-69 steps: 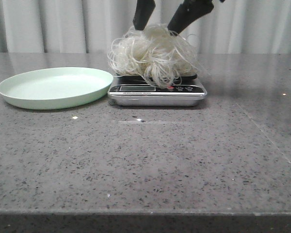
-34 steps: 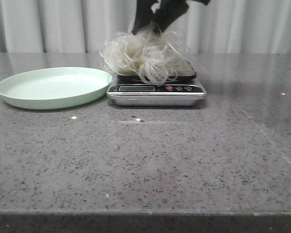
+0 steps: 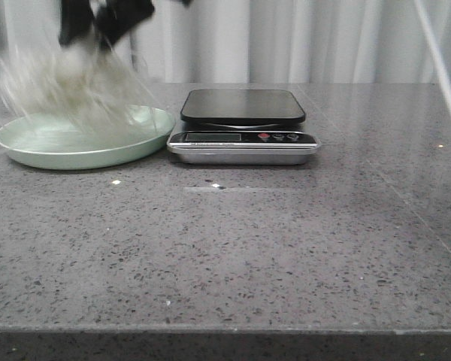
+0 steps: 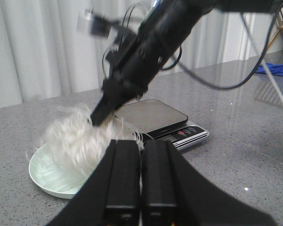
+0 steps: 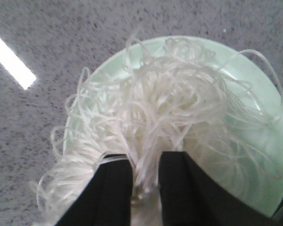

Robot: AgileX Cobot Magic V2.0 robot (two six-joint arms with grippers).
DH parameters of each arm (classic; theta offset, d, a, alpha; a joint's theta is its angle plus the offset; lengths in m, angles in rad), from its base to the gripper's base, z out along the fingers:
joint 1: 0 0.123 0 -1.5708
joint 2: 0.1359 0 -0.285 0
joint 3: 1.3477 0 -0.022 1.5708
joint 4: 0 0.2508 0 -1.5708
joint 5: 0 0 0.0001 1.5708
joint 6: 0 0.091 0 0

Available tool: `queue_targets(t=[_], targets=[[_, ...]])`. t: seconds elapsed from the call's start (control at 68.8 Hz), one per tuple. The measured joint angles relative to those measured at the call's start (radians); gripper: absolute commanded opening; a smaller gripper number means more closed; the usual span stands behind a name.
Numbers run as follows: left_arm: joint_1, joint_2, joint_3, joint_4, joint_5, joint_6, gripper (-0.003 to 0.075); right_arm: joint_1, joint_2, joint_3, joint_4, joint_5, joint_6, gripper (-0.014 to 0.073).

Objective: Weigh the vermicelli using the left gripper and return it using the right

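Note:
The vermicelli [image 3: 68, 83], a fluffy clump of white curly strands, hangs blurred just above the pale green plate [image 3: 83, 159] at the far left. My right gripper [image 3: 90, 41] is shut on its top. The right wrist view shows the fingers [image 5: 146, 162] pinching strands [image 5: 165, 108] over the plate [image 5: 254, 155]. The kitchen scale [image 3: 243, 105] stands bare to the right of the plate. My left gripper [image 4: 141, 146] is shut and empty, held back from the plate [image 4: 52, 181], the vermicelli [image 4: 78, 141] and the scale [image 4: 151, 115]. It is out of the front view.
A grey speckled table [image 3: 225, 248] runs to a pale curtain [image 3: 286, 37] at the back. A thin pale cable [image 3: 440, 68] slants across the far right. A blue cloth [image 4: 273, 69] lies far off beyond the scale.
My right gripper closed on the vermicelli, lifted it off the scale and carried it left over the plate. The scale's platform is now bare.

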Motion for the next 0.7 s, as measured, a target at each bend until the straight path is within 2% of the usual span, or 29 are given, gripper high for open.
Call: queue_targets(t=[0.015,0.029,0.087,0.131,0.276,0.422,0.567,0.698], targets=[[0.0,0.0,0.0,0.0,0.0,0.0,0.0134,0.0,0.005,0.0,-0.002,0.002,0.0,0.0474],[0.0,0.0,0.0,0.0,0.0,0.0,0.0134,0.0,0.011,0.002,-0.004,0.002,0.0,0.0522],[0.0,0.0,0.0,0.0,0.0,0.0,0.0134,0.0,0.016,0.002,-0.011,0.002,0.0,0.0592],[0.0,0.0,0.0,0.0,0.0,0.0,0.0134,-0.002,0.016,0.002,-0.013,0.002,0.0,0.0614],[0.0,0.0,0.0,0.0,0.0,0.0,0.0134,-0.021,-0.015,-0.012,-0.015,0.009,-0.002,0.0607],[0.0,0.0,0.0,0.0,0.0,0.0,0.0134,-0.083,-0.109,0.009,-0.015,0.023,-0.002,0.0607],[0.0,0.0,0.0,0.0,0.0,0.0,0.0134,-0.15,-0.275,0.167,-0.027,-0.02,-0.004,0.0607],[0.0,0.0,0.0,0.0,0.0,0.0,0.0134,-0.202,-0.496,0.473,-0.032,-0.159,-0.004,0.0607]])
